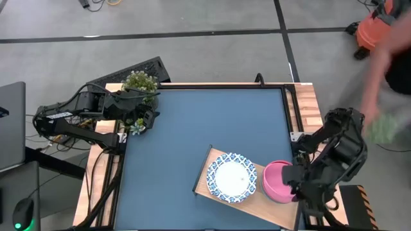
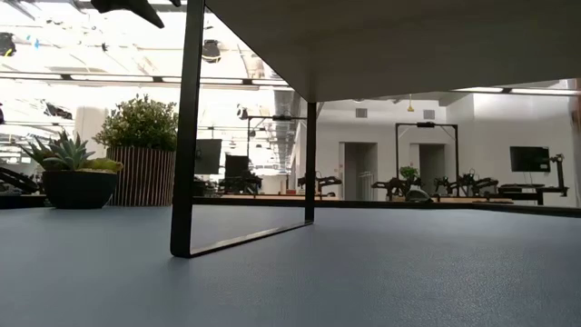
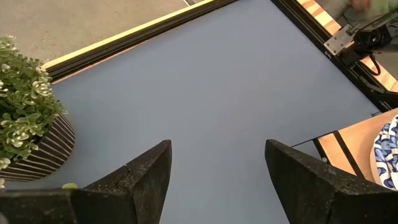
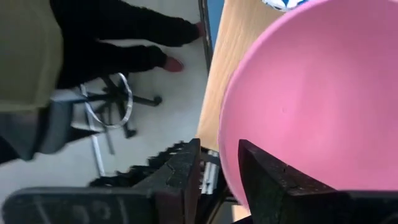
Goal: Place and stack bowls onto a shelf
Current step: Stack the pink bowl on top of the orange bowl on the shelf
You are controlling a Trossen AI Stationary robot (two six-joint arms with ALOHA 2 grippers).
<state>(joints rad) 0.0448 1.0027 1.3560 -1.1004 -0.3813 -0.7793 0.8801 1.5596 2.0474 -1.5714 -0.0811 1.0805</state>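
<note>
A pink bowl [image 1: 278,181] is at the right end of the pale wood shelf [image 1: 207,172], and my right gripper [image 1: 294,179] is closing on it. It fills the right half of the right wrist view [image 4: 311,93]. A white bowl with a blue patterned rim [image 1: 231,178] rests by its base on the shelf, left of the pink one. My left gripper [image 3: 217,180] is open and empty at the table's far left, beside a potted plant [image 1: 139,82]. The other bowls are out of view. My right gripper is closing on the pink bowl's rim on the bowl's right side [image 4: 230,155], one finger [image 4: 273,180] inside the bowl and one [image 4: 180,180] outside. The fingers come from the table's right side. Whether the bowl rests on the shelf or hangs just above it, I cannot tell.
The shelf stands on thin black legs [image 2: 186,136] above the dark blue tabletop [image 1: 192,128]. A person's blurred arm [image 1: 379,70] reaches in beyond the table's right edge. The potted plant [image 3: 25,124] stands close beside my left gripper. Wide bare tabletop lies between the arms.
</note>
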